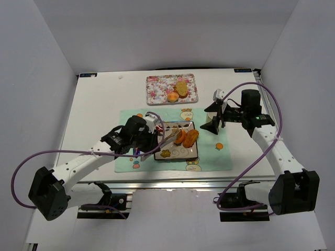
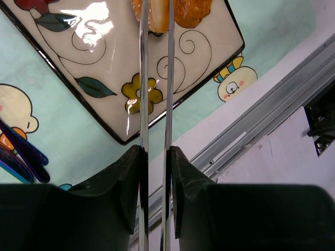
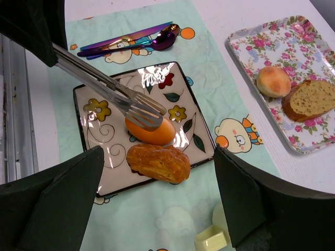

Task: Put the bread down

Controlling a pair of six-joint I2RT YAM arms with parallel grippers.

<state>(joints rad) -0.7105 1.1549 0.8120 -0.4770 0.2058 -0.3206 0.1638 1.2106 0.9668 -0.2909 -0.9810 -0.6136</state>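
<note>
Bread (image 3: pixel 152 132), smooth and orange, is lying on the plate (image 3: pixel 104 151) in the middle of the mat (image 3: pixel 214 78), touching a browner pastry (image 3: pixel 158 163) at its 3 o'clock in the top view. The left gripper (image 2: pixel 156 154) is reaching in from the plate's 9 o'clock, its jaws standing narrowly apart and clamping the handles of metal tongs (image 3: pixel 104 86). The tong tips are sitting on and around the bread, though I cannot tell whether they are pinching it or only resting there. The right gripper (image 1: pixel 212 117) is hovering at the plate's 2 o'clock, jaws spread wide and holding nothing. A floral tray (image 3: pixel 238 42) at the plate's 12 o'clock is carrying a bun (image 3: pixel 273 81) and a slice (image 3: pixel 311 99). By my reading the bread is being set down, so the job looks nearly done. To finish well, the left arm should be easing the tongs apart slowly and lifting them straight up, so the tips are not dragging the bread into the pastry or over the rim. It should also be staying clear of the cutlery (image 3: pixel 131 42) at the plate's 9 o'clock. No brand, label or readable writing is showing: the mat is bearing only cartoon figures, and the plate and tray only flowers.
</note>
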